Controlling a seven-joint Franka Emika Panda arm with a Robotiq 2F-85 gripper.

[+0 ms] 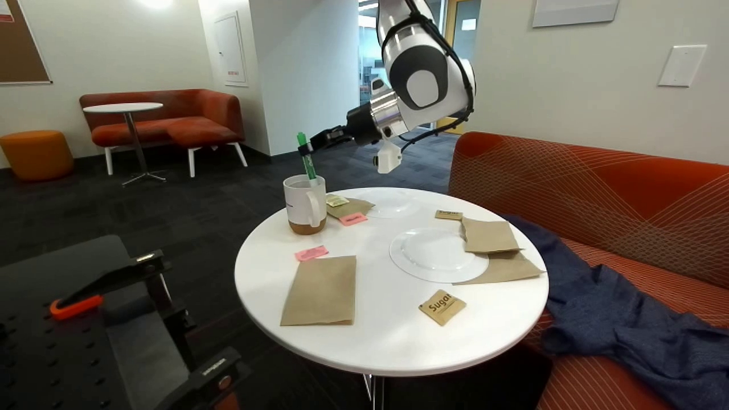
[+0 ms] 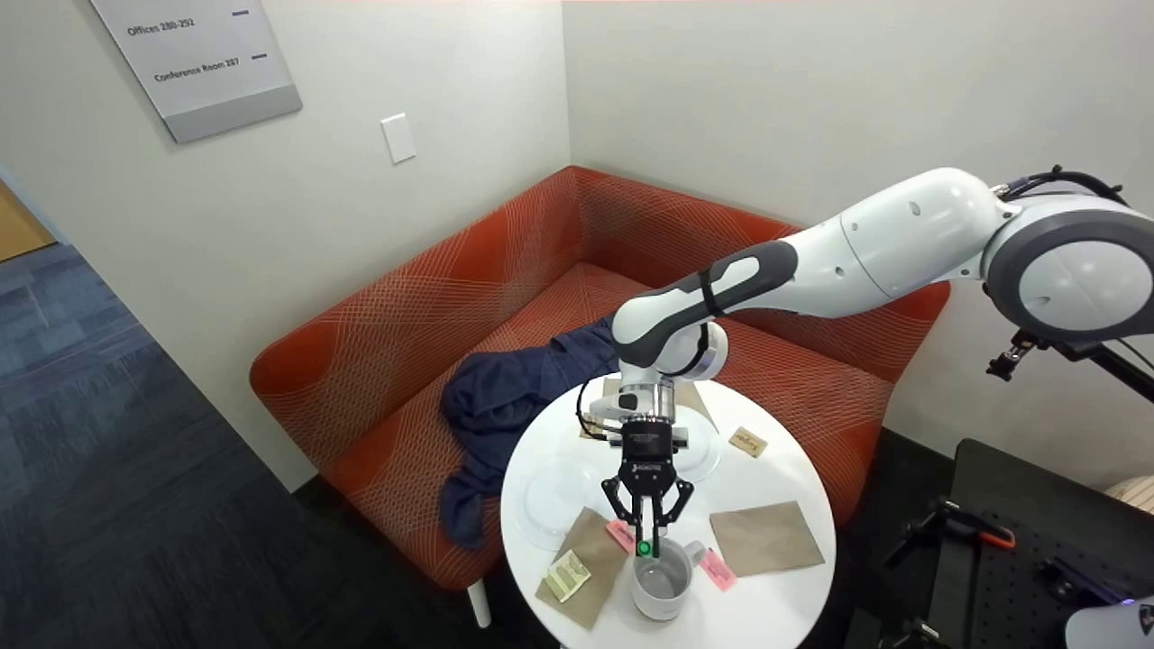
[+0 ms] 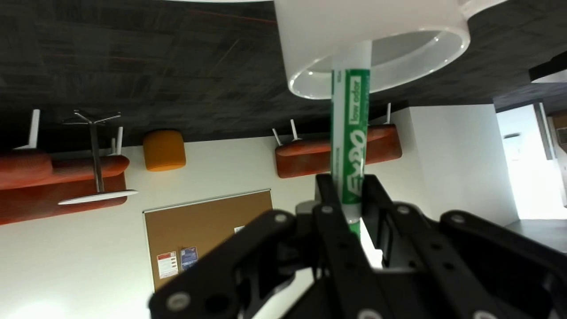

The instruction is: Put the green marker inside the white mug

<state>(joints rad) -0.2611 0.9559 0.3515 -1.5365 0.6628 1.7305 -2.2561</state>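
The gripper [image 3: 349,188] holds the green marker [image 3: 350,133] pinched between its black fingers [image 3: 325,195], which are parted only by the barrel, close to the marker's green end; a little of that end pokes out past the grip. The other end points down at the mouth of the white mug [image 1: 299,202], which stands upright at about ten o'clock on the white table [image 1: 376,336] as an exterior view shows it. There the marker leans slightly, green end between eleven and twelve o'clock; its lower end is white against the white rim, so whether it dips inside is hard to make out. In an exterior view only the round green end [image 2: 644,548] shows clearly, at the mug's eleven o'clock. The wrist view is upside down, and its top edge cuts off the mug's base and most of the handle [image 3: 478,5]. The slim barrel carries a green label reading EXPO and "low odor"; its finer print is unreadable.
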